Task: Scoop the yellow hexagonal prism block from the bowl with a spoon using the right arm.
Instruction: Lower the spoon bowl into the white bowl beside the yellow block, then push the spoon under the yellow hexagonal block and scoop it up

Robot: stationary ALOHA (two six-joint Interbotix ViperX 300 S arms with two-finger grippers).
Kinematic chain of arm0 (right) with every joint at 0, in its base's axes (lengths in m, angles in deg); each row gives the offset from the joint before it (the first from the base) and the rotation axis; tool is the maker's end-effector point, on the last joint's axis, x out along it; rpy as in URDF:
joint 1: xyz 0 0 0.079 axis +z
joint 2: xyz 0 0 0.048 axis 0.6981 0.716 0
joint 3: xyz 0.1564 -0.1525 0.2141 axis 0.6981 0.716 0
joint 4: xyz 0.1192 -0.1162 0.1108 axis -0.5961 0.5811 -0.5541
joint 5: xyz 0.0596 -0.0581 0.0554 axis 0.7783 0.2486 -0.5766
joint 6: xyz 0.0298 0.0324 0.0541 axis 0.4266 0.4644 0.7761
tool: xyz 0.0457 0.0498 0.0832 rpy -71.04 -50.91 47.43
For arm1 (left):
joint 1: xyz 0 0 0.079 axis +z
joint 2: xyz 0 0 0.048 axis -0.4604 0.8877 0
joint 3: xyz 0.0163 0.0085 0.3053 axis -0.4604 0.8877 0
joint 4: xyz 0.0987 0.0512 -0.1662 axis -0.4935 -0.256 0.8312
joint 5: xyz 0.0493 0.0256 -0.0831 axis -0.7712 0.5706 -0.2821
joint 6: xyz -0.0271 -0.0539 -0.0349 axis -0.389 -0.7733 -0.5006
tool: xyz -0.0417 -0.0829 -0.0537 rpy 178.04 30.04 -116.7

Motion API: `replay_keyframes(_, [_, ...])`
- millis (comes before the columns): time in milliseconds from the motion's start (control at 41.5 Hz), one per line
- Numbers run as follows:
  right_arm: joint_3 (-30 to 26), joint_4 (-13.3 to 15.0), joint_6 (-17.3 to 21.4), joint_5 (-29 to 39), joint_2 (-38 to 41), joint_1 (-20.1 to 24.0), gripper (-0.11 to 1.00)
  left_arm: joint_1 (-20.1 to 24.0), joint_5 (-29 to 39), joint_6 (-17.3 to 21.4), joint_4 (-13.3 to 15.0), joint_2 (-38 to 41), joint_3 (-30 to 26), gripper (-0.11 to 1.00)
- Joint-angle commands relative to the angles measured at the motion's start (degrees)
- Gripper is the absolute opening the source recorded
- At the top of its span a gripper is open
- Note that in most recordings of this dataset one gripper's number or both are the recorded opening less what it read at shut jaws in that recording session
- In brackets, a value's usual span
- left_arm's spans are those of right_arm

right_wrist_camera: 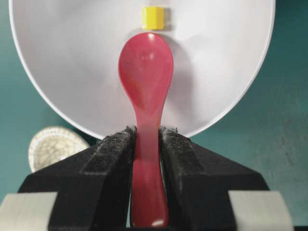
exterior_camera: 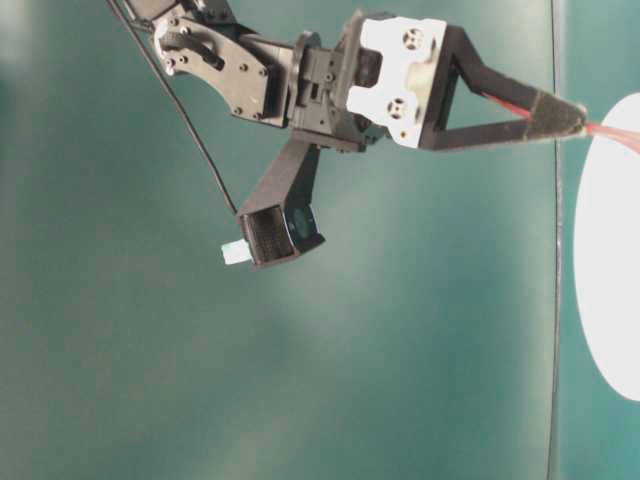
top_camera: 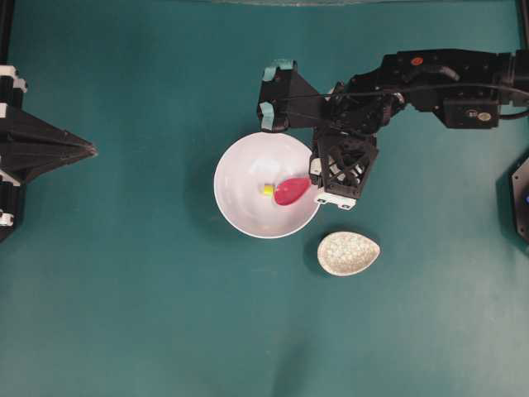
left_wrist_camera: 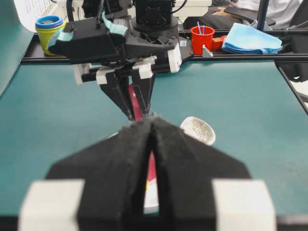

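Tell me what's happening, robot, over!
Right claw shut on glossy pink-red spoon. Tiny yellow block in white bowl, just past scoop. Nothing between.

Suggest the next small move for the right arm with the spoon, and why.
Probably ease the spoon forward and down so its tip slides under the yellow block. The right gripper is shut on the handle, the scoop is over the bowl, and the block lies just past the tip, not yet in the scoop.
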Motion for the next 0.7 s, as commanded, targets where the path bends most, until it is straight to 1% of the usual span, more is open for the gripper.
replay_keyframes(0, [-1.58,-0.18,0.00,-1.32,-0.62,0.09,0.24,0.09,-0.35,0.09,-0.18,0.26,-1.32,0.01])
replay_keyframes(674, [-1.58,-0.35,-0.18,-10.72,0.26,0.62,0.24,0.09,-0.18,0.09,-0.18,0.18,-1.41,0.01])
